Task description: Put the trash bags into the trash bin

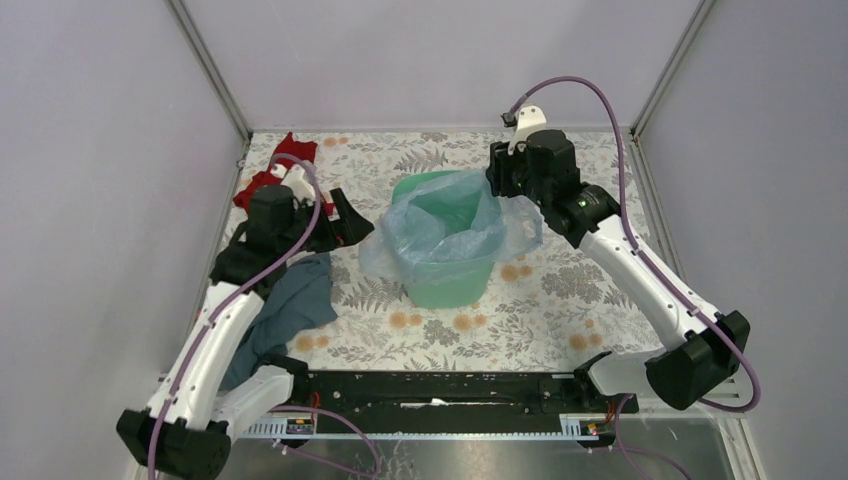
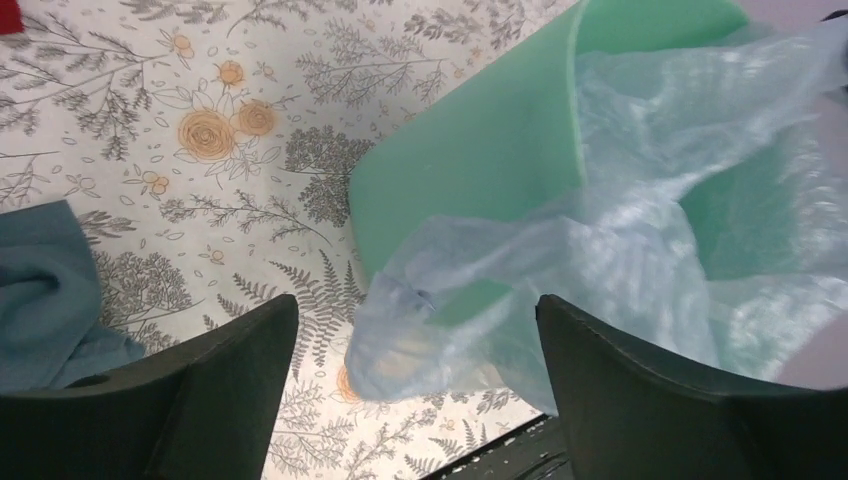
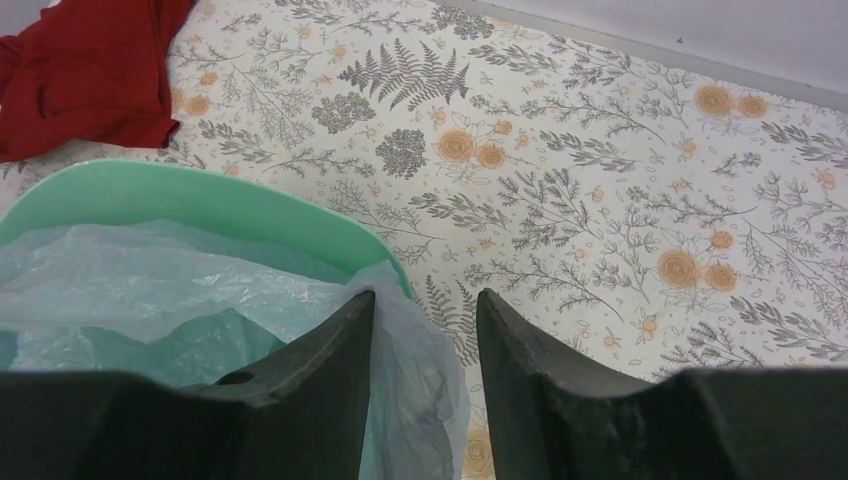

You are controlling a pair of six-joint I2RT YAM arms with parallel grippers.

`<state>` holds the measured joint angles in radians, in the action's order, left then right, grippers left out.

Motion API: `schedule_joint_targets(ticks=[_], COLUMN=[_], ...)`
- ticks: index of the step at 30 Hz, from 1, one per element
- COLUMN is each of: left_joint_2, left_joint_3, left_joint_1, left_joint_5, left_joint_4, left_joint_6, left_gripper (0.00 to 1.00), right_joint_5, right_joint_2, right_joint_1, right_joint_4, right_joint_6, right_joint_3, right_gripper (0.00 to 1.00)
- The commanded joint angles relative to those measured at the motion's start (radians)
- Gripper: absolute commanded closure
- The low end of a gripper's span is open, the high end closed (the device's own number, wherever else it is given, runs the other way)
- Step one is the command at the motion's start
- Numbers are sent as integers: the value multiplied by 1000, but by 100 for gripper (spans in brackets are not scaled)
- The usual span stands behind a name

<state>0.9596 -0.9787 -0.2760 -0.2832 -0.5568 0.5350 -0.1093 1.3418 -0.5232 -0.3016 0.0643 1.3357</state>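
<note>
One bin (image 1: 447, 285) stands upright mid-frame, bag (image 1: 450, 238) draped over its rim; left gripper (image 2: 415, 310) gapes wide, right gripper (image 3: 425, 300) narrow, unclamped.

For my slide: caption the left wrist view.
Open left end effector facing pale-blue trash bag draped over mint-green trash bin, grey-blue cloth nearby.

Pale-blue bag (image 1: 428, 232) lining upright mint-green bin (image 1: 452, 287), edges overhanging rim

The table (image 1: 560, 300) bears a floral-patterned covering. The mint-green trash bin (image 1: 450, 285) stands upright at the centre. A red cloth (image 1: 262, 180) lies crumpled at upper left. A grey-blue cloth (image 1: 295, 305) lies at lower left, apart from the bin.
</note>
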Motion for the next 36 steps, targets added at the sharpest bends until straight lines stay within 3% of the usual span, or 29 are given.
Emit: schedule_joint_targets(ticks=[1,14,16,19,22,27,31,34,36], left_joint_2=[-76,25,60,85,66,43,45,56,80], left_joint_3=[-94,68,68,49,18,7,25,50,70], left_joint_1=[16,18,20,20,20,21,21,20,20], left_joint_5=[-41,-290,-287,-223,-131,19,57,147,172], left_joint_4=[-85,170,195,184,158,157,233,266,292], left_joint_6=[-57,51,62,72,70,100,128,167,194], left_gripper=[2,7,22,53,65,100,100,100,100], right_joint_5=[21,45,51,51,40,25,-29,-66,-82], right_joint_2=[-56,-81,-74,-53,-3,97,154,177,195], right_joint_1=[5,5,5,6,13,30,37,46,48], right_joint_4=[24,50,55,101,111,116,90,87,71], right_joint_6=[-1,6,4,6,16,41,41,34,19], right_joint_3=[20,9,16,17,50,103,154,159,168], right_gripper=[51,61,66,70,76,82,77,62,59])
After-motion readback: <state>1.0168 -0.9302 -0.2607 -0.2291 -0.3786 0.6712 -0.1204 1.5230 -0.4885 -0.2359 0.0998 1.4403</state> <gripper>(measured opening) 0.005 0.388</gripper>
